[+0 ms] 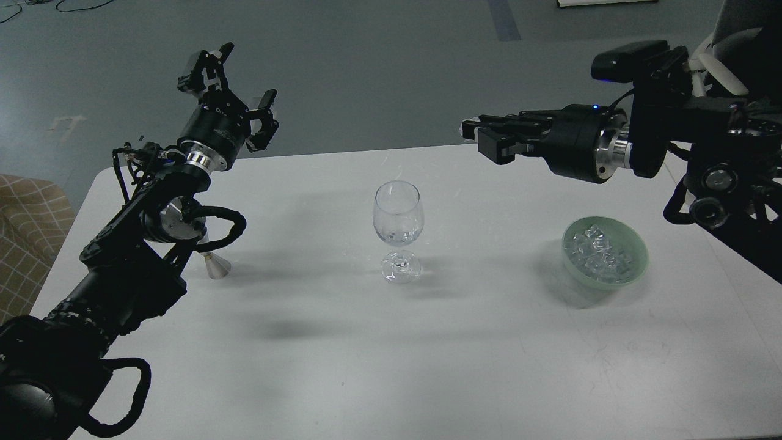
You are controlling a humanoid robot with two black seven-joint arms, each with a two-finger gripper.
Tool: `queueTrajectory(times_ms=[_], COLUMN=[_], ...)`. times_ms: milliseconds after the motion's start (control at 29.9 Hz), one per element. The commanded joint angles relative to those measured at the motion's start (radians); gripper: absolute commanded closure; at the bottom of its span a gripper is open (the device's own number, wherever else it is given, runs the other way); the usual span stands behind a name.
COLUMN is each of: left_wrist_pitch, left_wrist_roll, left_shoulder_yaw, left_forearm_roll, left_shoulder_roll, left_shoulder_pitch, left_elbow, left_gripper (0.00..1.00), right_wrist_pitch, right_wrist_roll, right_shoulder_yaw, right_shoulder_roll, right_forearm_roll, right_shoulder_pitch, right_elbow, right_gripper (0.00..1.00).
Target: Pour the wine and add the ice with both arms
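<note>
One wine glass (pixel 398 229) stands upright near the middle of the white table (pixel 391 366), apparently empty. One pale green bowl (pixel 605 250) sits to its right, well apart from it, and the ice (pixel 599 250) lies heaped inside that bowl as many small clear chunks, too jumbled to count. One small silver cone-shaped piece (pixel 215 265) rests on the table at the left, partly behind the left arm.

Two black arms hang over the table. The left gripper (pixel 241 79) points up and away above the far left edge, its fingers spread apart around nothing. The right gripper (pixel 486 135) lies level above the far edge, pointing left; whether its fingers are apart I cannot tell.

The near half of the table is bare. No writing is legible.
</note>
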Motion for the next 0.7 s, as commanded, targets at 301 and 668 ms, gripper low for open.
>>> queueTrajectory(times_ms=[301, 668], left_wrist_pitch=[0.0, 0.0], left_wrist_roll=[0.0, 0.0], left_shoulder_yaw=[0.0, -0.001], left_forearm_roll=[0.0, 0.0], left_shoulder_roll=[0.0, 0.0], left_shoulder_pitch=[0.001, 0.001], left_elbow=[0.0, 0.0], left_gripper=[0.02, 0.02], right_wrist_pitch=[0.0, 0.0], right_wrist_roll=[-0.026, -0.057], right_shoulder_yaw=[-0.054, -0.057], right_shoulder_roll=[0.097, 0.182], right_forearm_roll=[-0.014, -0.016], right_shoulder_pitch=[-0.001, 0.001], right_elbow=[-0.016, -0.036], right_gripper=[0.91, 0.9])
